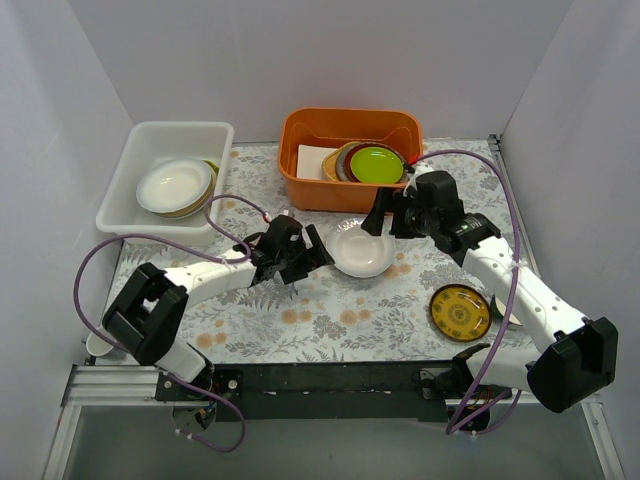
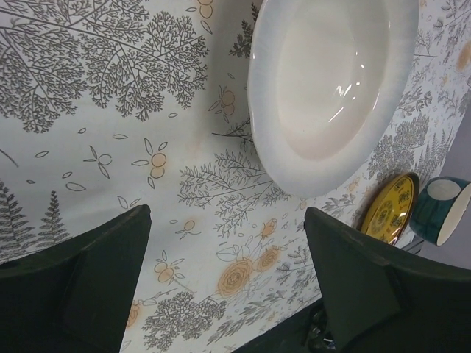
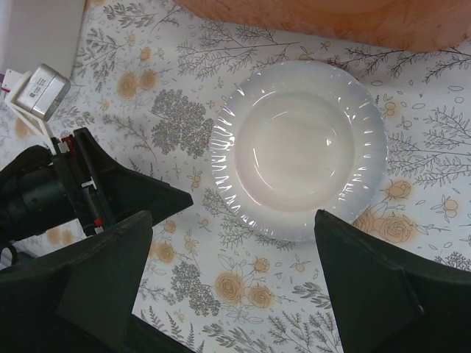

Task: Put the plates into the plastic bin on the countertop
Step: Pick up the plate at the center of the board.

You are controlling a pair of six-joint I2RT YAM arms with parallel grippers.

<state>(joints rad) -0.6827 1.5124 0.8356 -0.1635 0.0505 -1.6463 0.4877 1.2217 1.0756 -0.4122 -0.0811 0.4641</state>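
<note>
A white ribbed plate point(image 1: 362, 250) point(image 2: 324, 81) point(image 3: 298, 151) lies flat on the countertop point(image 1: 320, 310) between my two grippers. My left gripper point(image 1: 315, 250) point(image 2: 227, 220) is open just to the plate's left, and only the patterned surface shows between its fingers. My right gripper point(image 1: 390, 215) point(image 3: 232, 220) hangs open above the plate's far side, holding nothing. A dark brown-gold plate point(image 1: 460, 312) point(image 2: 388, 208) lies near the right front. The plastic bin point(image 1: 180, 127) at the back left holds stacked plates point(image 1: 175, 187).
An orange tub point(image 1: 300, 160) at the back centre holds more plates, with a lime-green one point(image 1: 377, 164) on top. A teal cup point(image 2: 441, 209) stands beside the gold plate. A small white cup point(image 1: 95, 345) sits at the table's left front edge.
</note>
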